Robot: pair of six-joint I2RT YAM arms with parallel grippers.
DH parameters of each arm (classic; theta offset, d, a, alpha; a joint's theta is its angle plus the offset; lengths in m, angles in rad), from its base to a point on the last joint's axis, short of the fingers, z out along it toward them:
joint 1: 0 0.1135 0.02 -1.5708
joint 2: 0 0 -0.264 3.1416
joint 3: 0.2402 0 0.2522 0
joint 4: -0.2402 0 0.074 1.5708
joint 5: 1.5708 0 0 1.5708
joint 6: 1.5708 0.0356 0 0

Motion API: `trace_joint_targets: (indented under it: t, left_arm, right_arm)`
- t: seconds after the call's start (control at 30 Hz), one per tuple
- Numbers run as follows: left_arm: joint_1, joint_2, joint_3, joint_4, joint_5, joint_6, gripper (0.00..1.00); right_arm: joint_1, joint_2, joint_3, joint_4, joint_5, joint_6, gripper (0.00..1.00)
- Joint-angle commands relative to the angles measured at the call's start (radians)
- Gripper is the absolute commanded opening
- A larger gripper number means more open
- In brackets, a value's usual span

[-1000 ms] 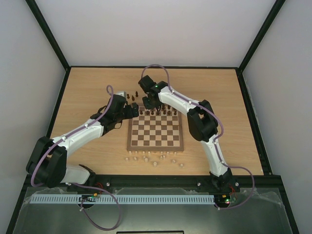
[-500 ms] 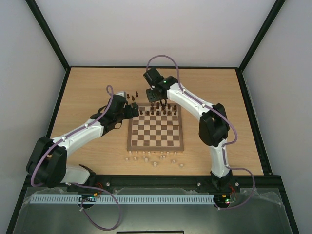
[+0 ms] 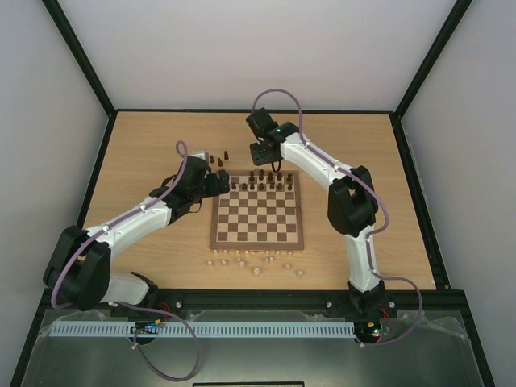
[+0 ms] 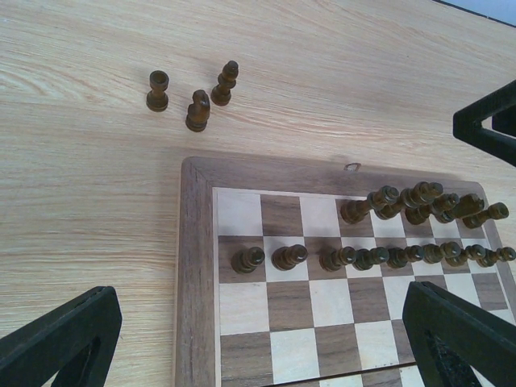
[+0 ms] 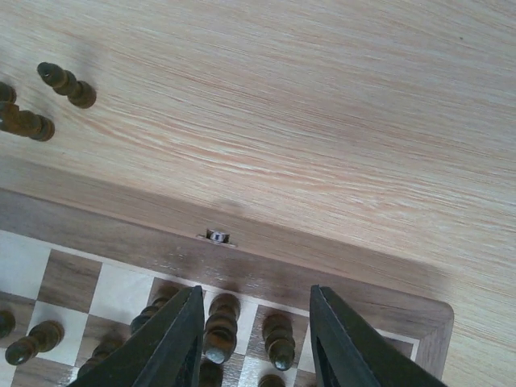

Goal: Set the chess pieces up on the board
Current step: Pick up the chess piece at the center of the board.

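Right claw [image 5: 256,343]: fingers [image 5: 173,339] part spread, pinching nothing; two dark chess pieces [image 5: 219,326] stand on the board below the gap, and I can't tell whether the left finger touches one. From the top view this claw [image 3: 266,157] hangs over the board's far edge, pointing down.

Left claw [image 4: 258,347]: spread wide and empty, above the board's far-left corner; top view puts it [image 3: 216,184] just off that corner.

Chess pieces [image 4: 289,256]: small, turned dark brown wood, all upright with the long axis vertical; their lean in the wrist views is only camera angle. They fill the second row from the far edge; on the far row they crowd the right part, and the three leftmost squares are bare. Three loose dark pieces [image 4: 197,110] stand on the table [image 4: 97,210] beyond the far-left corner, near one another but apart; the middle one has a knight's shape.

Board [image 3: 258,245]: brown and cream checks, dark wood border, sides square to the table edges, centred between the arms.

Only the top view shows the pale pieces [image 3: 242,262] scattered on the table by the board's near edge; only the wrist views show a small metal clasp [image 5: 216,235] on the far border.
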Motion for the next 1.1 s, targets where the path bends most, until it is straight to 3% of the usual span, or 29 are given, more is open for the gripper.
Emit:
trace_joint_targets:
  t: [0.0, 0.13, 0.27, 0.57, 0.7, 0.97, 1.07]
  left_arm:
    - [0.003, -0.006, -0.006, 0.008, -0.028, 0.002, 0.99]
    - [0.016, 0.023, 0.01, 0.0, -0.051, 0.01, 0.99]
    - [0.034, 0.069, 0.045, -0.027, -0.089, 0.018, 0.99]
    - [0.038, 0.197, 0.246, -0.119, -0.178, 0.008, 0.97]
    - [0.044, 0.358, 0.417, -0.156, -0.197, 0.005, 0.9]
    - [0.059, 0.687, 0.789, -0.259, -0.202, 0.031, 0.65]
    - [0.082, 0.765, 0.86, -0.269, -0.178, 0.039, 0.58]
  right_arm:
    - [-0.012, 0.008, 0.028, -0.032, -0.008, 0.004, 0.38]
    - [-0.013, -0.074, -0.083, 0.007, -0.014, 0.022, 0.4]
    - [-0.013, -0.264, -0.283, 0.104, -0.04, 0.066, 0.4]
    - [0.002, -0.598, -0.713, 0.343, -0.146, 0.151, 0.43]
    - [0.006, -0.641, -0.762, 0.37, -0.175, 0.162, 0.43]
    - [0.027, -0.645, -0.762, 0.374, -0.207, 0.165, 0.43]
    - [0.028, -0.648, -0.761, 0.371, -0.201, 0.162, 0.43]
